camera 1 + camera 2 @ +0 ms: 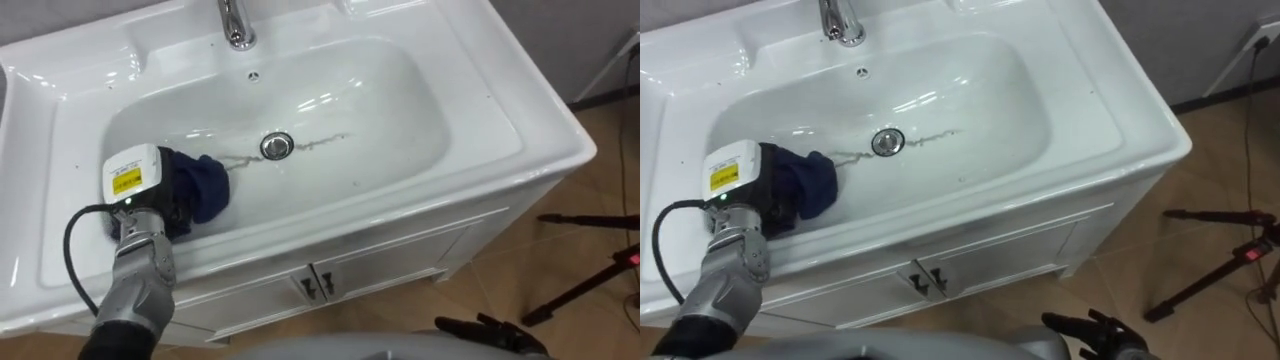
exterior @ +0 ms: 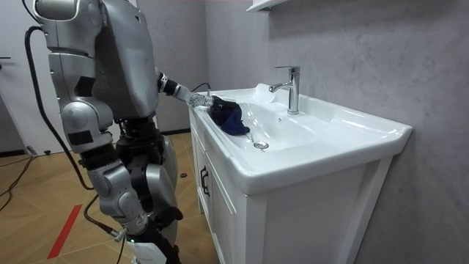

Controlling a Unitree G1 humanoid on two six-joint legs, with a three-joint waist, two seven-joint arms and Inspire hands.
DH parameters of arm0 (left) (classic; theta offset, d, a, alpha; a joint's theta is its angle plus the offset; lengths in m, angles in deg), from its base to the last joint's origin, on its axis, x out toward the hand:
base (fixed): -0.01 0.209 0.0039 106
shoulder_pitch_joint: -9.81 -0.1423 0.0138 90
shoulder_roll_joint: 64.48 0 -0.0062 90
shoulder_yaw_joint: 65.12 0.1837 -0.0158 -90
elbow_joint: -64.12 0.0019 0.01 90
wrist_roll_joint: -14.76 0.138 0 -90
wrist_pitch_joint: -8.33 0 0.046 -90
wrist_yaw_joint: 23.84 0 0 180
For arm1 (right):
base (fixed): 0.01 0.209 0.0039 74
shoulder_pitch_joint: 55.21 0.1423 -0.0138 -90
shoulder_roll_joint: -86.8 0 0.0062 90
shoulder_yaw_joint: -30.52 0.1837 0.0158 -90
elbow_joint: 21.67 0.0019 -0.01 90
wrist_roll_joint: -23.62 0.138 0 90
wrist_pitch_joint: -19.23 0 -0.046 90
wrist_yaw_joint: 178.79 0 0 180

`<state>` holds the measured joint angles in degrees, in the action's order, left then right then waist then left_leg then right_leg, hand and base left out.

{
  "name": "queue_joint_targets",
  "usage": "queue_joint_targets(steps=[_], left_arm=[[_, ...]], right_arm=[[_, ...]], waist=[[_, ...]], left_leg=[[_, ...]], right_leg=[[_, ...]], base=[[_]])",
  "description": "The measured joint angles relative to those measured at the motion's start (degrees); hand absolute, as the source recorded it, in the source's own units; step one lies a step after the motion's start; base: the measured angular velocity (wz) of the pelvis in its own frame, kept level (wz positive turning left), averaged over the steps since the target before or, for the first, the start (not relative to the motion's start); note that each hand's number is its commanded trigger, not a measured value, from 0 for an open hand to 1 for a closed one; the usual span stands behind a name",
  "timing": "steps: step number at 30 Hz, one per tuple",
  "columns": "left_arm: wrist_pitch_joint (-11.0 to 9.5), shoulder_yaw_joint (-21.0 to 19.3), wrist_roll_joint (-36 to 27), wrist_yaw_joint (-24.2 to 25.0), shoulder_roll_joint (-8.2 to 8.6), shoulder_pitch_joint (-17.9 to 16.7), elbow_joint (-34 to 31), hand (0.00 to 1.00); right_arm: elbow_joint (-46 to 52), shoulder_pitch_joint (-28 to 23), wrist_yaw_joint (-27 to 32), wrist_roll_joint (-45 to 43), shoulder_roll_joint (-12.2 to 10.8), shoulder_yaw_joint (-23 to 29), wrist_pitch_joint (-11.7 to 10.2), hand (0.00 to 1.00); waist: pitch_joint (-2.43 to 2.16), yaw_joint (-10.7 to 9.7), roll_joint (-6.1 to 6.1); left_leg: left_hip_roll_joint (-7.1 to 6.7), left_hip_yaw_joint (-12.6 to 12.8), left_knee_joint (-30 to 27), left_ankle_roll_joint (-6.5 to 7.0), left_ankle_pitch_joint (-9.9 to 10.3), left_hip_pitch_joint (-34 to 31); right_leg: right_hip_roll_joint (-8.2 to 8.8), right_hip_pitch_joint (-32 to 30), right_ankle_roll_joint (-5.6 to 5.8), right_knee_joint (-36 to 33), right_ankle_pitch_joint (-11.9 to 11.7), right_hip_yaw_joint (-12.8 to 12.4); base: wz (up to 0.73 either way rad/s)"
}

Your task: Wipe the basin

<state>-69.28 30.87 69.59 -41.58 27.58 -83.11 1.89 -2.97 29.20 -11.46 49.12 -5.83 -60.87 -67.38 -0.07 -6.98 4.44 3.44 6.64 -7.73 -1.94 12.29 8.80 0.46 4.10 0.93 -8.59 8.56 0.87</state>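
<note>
Basin [image 1: 480, 150] is sitting wide open in the left eye view. Your left hand [image 1: 150, 205] is resting on the blue cloth [image 1: 205, 185] left of the drain [image 1: 277, 146], and I can't tell its grip. You're wanting flat, overlapping strokes toward that streak [image 1: 320, 143]. Room view: the cloth is bunching on the bowl's slope. Right eye view: your right hand [image 1: 1095, 332] is hanging low, fingers loose, partly cut off.

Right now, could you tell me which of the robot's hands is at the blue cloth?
The left hand, down in the left end of the basin against the dark blue cloth; the right hand hangs low before the cabinet, away from the cloth.
</note>
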Motion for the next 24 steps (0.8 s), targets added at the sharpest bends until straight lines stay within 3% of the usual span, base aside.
queue_joint_targets(steps=[11,14,19,24], left_arm=[[0.14,2.60,5.25,2.00,1.08,3.33,3.19,1.00],[0.32,3.36,6.51,2.05,1.54,3.68,3.04,1.00],[2.35,4.67,8.70,2.12,2.34,4.04,2.64,1.00],[3.46,7.24,9.83,2.28,2.28,7.05,6.14,1.00]], right_arm=[[0.04,1.00,2.11,0.95,-1.01,-0.61,0.31,0.00],[0.21,1.10,2.16,1.03,-0.95,-1.12,0.31,0.00],[0.26,1.25,2.16,1.33,-0.96,-1.94,0.46,0.00],[0.09,1.27,2.04,1.23,-1.10,-1.96,0.42,0.00]], waist=[[0.57,-0.69,-0.98],[0.51,-0.86,-1.08],[0.35,-0.93,-1.29],[0.24,-1.69,-1.53]], left_leg=[[-0.08,1.43,0.11,0.00,0.00,0.26],[-0.08,1.58,0.07,0.00,0.00,-0.20],[-0.04,2.56,0.07,0.00,0.00,-0.32],[-0.06,2.91,0.08,0.00,0.00,-0.12]], right_leg=[[0.02,-0.34,0.17,0.06,0.11,-0.76],[0.04,-0.58,0.17,0.06,0.11,-0.74],[0.08,-0.96,0.16,-0.08,0.10,-0.71],[0.11,-1.03,0.17,-0.06,0.09,-0.80]], base=[[-0.02],[0.00],[-0.01],[0.00]])
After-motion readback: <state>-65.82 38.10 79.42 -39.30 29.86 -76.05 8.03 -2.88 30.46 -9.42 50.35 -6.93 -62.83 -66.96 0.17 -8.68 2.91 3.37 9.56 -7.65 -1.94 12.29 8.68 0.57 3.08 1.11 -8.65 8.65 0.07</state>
